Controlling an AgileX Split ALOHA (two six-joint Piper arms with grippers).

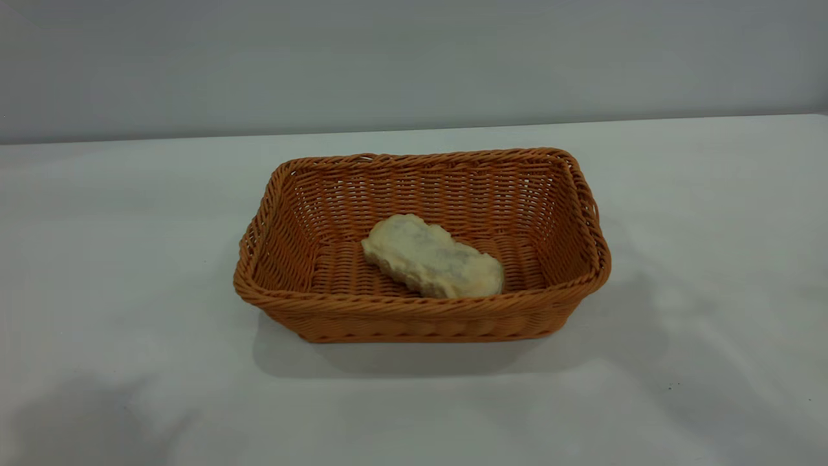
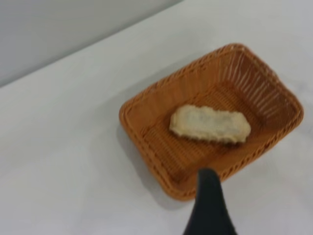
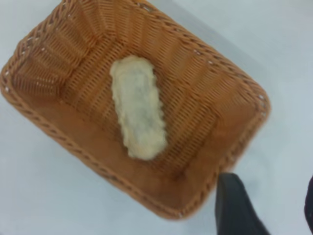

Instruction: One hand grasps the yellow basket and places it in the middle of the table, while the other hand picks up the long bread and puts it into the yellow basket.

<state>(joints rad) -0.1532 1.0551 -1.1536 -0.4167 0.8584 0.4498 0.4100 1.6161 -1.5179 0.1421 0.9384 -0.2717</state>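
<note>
A yellow basket sits near the middle of a white table, its long sides running from 9 o'clock to 3 o'clock as seen from the exterior camera. The long bread lies flat on the woven floor inside it, pale mottled underside up, angled from about 10 o'clock down to 4 o'clock and touching none of the basket's walls. The braided rim and flared sides are intact all round, and the basket casts a soft shadow on the tabletop at its front edge.

Neither arm appears in the exterior view. In the left wrist view, the basket and the bread lie below the camera, and one black fingertip of the left gripper shows just outside the basket's rim, clear of it and holding nothing; with only that finger visible, I cannot tell whether the jaws are spread or closed.

In the right wrist view, the basket fills most of the picture, with the bread lying lengthwise in its centre. The right gripper hangs over the bare table beside one corner of the basket: one black finger is in plain sight, a sliver of the second shows at the edge, and a wide gap of white table lies between them, so the jaws stand parted and empty.
</note>
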